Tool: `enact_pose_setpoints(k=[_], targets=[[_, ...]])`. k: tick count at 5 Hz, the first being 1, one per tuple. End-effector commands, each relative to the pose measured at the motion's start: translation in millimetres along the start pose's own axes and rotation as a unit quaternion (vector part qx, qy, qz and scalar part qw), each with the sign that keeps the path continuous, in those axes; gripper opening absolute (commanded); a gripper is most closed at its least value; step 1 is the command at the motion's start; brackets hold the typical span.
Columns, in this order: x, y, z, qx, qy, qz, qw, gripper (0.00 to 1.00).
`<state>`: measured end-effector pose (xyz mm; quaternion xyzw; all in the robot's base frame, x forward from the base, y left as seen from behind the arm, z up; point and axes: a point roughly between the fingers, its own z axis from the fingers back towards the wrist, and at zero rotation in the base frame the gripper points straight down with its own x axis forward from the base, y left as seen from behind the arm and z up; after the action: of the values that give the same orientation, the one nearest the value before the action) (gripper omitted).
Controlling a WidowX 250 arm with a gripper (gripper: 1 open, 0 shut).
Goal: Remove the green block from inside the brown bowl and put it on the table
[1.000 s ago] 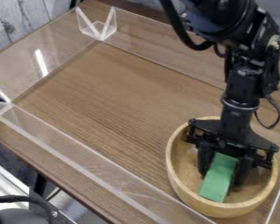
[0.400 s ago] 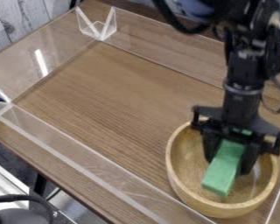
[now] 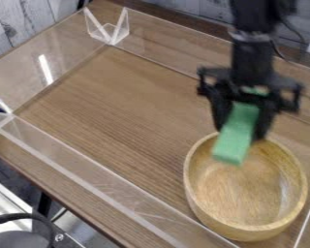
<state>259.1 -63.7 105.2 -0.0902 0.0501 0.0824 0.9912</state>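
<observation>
The hand (image 3: 252, 105) grips the block (image 3: 238, 137) above the bowl (image 3: 248, 193); carry it left, set down on bare worktop (image 3: 112, 107).

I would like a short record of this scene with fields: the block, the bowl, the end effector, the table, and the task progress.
green block: held in the air, tilted, hanging over the far-left rim of the bowl
brown bowl: on the table at the lower right, nothing visible inside
end effector: shut on the green block, pointing mostly down
table: wood-grain top with clear low walls
task progress: block is out of the bowl, not yet set on the table
</observation>
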Motion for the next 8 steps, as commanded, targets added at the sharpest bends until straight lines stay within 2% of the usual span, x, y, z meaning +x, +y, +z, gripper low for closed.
enact_pose_setpoints(k=[1, 3, 4, 6, 7, 8], targets=[[18.6, 34, 35.4, -0.012, -0.046, 0.016, 0.9988, 0.0], [33.0, 120, 47.9, -0.004, -0.054, 0.05, 0.9973, 0.0], [27.0, 155, 42.8, 0.0, -0.055, 0.051, 0.9972, 0.0], [39.0, 81, 26.3, -0.003, -0.043, 0.021, 0.9989, 0.0], [36.9, 93, 20.9, 0.0, -0.041, 0.017, 0.999, 0.0], [27.9, 101, 11.8, 0.01, -0.036, 0.013, 0.9992, 0.0]])
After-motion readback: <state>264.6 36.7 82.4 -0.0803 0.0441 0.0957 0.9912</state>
